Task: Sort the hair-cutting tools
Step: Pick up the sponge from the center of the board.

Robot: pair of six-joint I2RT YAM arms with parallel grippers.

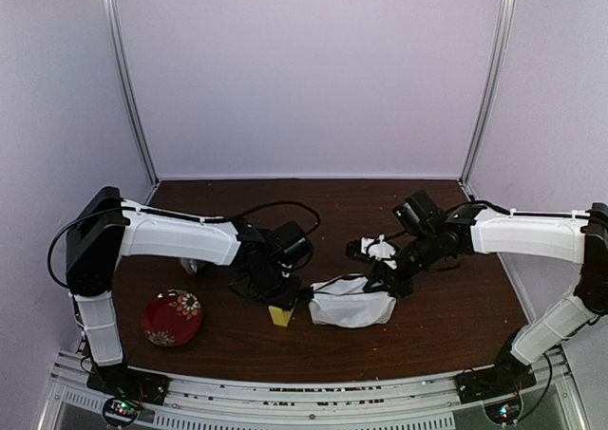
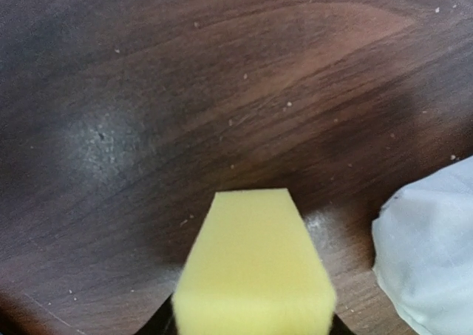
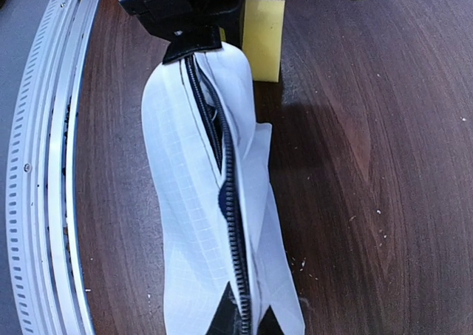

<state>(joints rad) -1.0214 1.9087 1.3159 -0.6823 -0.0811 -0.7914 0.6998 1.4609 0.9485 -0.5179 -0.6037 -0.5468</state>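
My left gripper (image 1: 282, 300) is closing on a yellow sponge block (image 1: 281, 315) low over the table; in the left wrist view the sponge block (image 2: 253, 265) fills the space between the dark fingers of the gripper (image 2: 253, 325). Just right of it lies the white pouch (image 1: 350, 304) with a black zipper. My right gripper (image 1: 388, 281) is shut on the pouch's right end, and the right wrist view shows the zipper (image 3: 230, 202) running into the gripper (image 3: 247, 322). No hair-cutting tool shows plainly. A small dark cluster with white bits (image 1: 374, 250) behind the pouch is part of my right arm.
A red patterned plate (image 1: 172, 317) sits at the front left. A small grey object (image 1: 190, 266) lies beside the left arm. The metal rail (image 3: 44, 165) runs along the table's near edge, close to the pouch (image 3: 192, 202). Bare brown wood (image 2: 222, 91) lies beyond the sponge.
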